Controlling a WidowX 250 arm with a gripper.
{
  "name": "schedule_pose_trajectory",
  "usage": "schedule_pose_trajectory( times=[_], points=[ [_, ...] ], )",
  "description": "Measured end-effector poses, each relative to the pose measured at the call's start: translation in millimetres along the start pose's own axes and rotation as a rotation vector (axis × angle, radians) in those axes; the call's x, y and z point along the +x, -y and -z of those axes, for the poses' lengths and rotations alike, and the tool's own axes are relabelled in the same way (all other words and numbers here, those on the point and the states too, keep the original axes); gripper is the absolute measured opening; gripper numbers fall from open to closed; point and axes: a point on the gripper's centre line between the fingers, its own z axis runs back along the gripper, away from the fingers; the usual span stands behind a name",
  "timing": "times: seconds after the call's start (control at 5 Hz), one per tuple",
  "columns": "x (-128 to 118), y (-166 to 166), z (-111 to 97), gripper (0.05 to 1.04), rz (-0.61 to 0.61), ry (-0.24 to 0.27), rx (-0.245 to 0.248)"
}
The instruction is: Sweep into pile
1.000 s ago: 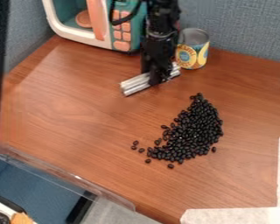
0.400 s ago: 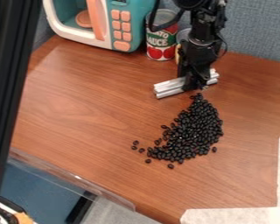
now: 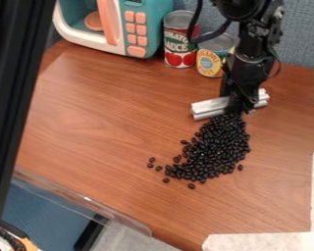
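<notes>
My gripper [image 3: 238, 107] is low over the table, at the far end of the bean pile, shut on a silver metal bar [image 3: 211, 108]. The bar lies crosswise and sticks out on both sides of the gripper, at table height. Black beans [image 3: 215, 147] are spread in a curved heap from just below the bar toward the lower left, and the bar and gripper cover the heap's far tip. Several loose beans [image 3: 158, 168] lie off its lower left edge.
A toy microwave [image 3: 114, 27], a tomato sauce can [image 3: 179, 41] and a pineapple can [image 3: 212, 58] stand at the back. White tape [image 3: 264, 242] marks the front and right. A clear plastic edge [image 3: 81, 200] runs along the lower left.
The gripper has moved right and toward the camera with the bar, from beside the cans to the far tip of the heap. Both cans are now more exposed. The beans look little changed.
</notes>
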Motion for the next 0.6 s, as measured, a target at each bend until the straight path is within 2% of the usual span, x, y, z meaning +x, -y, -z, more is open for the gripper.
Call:
schedule_pose_trajectory(
  times=[0.6],
  points=[
    [-5.7, 31.5, -3.5, 0.37, 0.021, -0.029, -0.013]
  ],
)
